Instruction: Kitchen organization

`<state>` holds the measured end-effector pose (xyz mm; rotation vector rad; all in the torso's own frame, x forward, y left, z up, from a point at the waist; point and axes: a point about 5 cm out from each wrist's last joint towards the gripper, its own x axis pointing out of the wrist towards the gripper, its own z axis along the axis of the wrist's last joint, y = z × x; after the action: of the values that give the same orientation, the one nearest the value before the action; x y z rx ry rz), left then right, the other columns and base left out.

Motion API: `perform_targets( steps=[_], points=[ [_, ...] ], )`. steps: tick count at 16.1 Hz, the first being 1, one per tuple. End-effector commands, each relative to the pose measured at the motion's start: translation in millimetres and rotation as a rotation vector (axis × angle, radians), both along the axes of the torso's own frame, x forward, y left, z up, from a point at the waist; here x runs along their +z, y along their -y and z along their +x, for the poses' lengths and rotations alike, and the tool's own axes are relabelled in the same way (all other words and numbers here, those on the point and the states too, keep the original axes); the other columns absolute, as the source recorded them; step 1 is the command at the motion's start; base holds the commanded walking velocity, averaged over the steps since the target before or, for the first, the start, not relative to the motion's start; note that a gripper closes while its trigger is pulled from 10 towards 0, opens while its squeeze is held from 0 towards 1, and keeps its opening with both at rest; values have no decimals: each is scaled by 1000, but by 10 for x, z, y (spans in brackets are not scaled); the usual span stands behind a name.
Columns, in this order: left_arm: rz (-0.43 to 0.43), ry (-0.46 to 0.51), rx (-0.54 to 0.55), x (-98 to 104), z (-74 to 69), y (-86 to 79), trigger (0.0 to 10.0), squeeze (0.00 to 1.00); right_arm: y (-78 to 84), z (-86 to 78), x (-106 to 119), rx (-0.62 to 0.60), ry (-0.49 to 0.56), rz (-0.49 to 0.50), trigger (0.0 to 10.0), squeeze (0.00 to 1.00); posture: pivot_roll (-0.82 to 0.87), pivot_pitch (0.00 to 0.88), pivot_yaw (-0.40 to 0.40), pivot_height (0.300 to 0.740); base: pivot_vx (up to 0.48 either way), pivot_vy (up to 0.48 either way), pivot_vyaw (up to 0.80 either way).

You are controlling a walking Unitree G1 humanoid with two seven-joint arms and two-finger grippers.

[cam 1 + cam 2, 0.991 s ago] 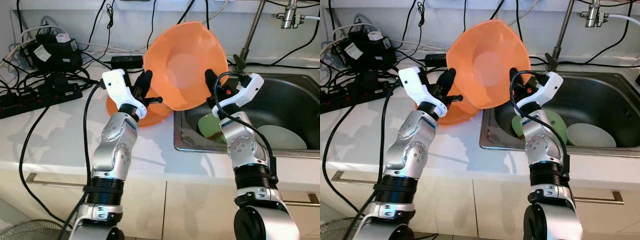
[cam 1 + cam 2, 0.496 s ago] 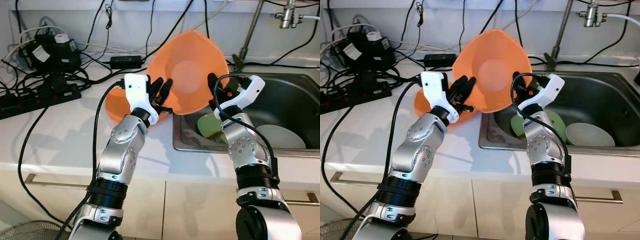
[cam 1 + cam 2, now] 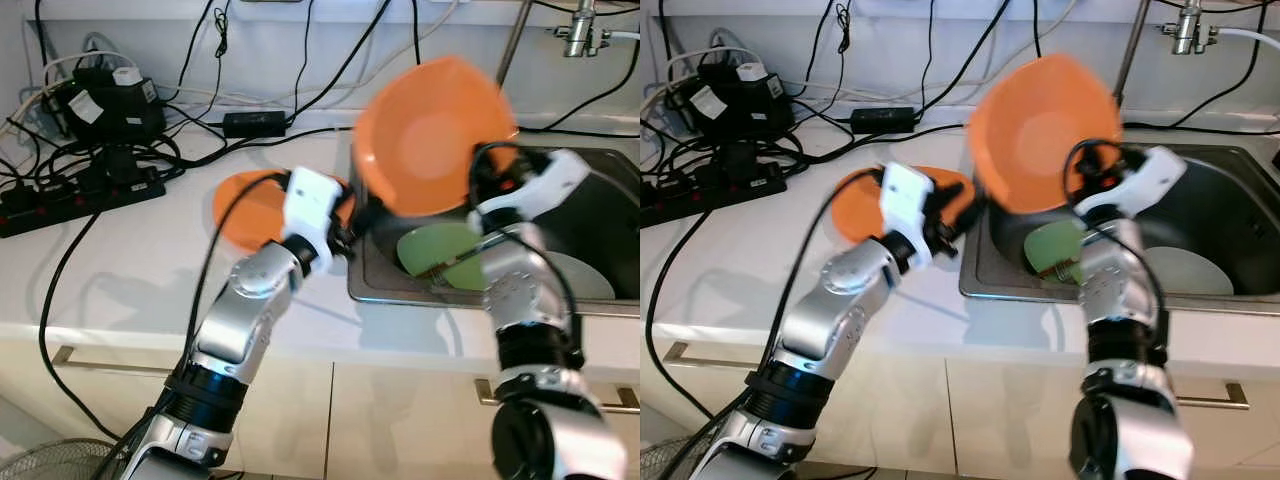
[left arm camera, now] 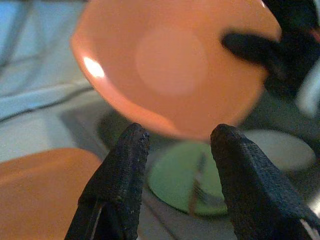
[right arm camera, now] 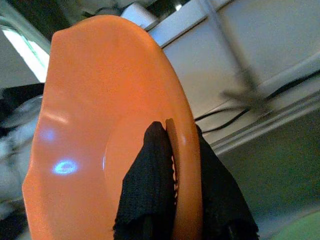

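Note:
A large orange bowl (image 3: 430, 135) hangs tilted over the left end of the steel sink (image 3: 600, 170). My right gripper (image 5: 175, 131) is shut on the bowl's rim (image 5: 182, 150), one finger on each side. My left gripper (image 4: 180, 135) is open and holds nothing, a little short of the bowl's lower edge, near the sink's left rim (image 3: 352, 212). A second orange dish (image 3: 250, 205) lies on the white counter behind my left wrist. In the sink lie a green plate (image 3: 450, 255) with a fork on it and a white plate (image 3: 592, 278).
Black power strips, adapters and tangled cables (image 3: 90, 150) crowd the back left of the counter. The tap's pipe (image 3: 510, 45) rises behind the bowl. The counter's front edge (image 3: 120, 335) runs above cabinet drawers. The picture is blurred by motion.
The right gripper has carried the orange bowl to the right, over the sink. The left gripper has come off the bowl's left rim and followed to the right, lower down.

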<state>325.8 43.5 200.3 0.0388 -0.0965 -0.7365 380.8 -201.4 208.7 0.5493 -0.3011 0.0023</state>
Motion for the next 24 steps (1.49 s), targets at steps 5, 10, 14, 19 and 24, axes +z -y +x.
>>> perform_targets(
  steps=[5, 10, 14, 19, 24],
  points=[
    [136, -55, -68, -143, -90, 24, 10000, 0, 45, 16, 158, -109, 41, -269, 10000, 0, 36, 0, 48, 740, 0, 0, 0],
    [183, -90, -66, -204, -107, -5, 10000, 0, -7, 41, 83, -153, 2, -658, 10000, 0, 43, 0, 41, 740, 0, 0, 0],
    [189, -98, -84, -205, -134, 9, 10000, 0, 5, 55, -76, -193, -75, -882, 10000, 0, 43, 0, 39, 740, 0, 0, 0],
    [198, -106, -119, -218, -174, 31, 10000, 0, 122, 37, -212, -272, -136, -951, 10000, 0, 44, 0, 40, 740, 0, 0, 0],
    [221, -108, -158, -238, -223, 54, 10000, 0, 124, 22, -446, -233, -237, -981, 10000, 0, 49, 0, 38, 740, 0, 0, 0]
  ],
)
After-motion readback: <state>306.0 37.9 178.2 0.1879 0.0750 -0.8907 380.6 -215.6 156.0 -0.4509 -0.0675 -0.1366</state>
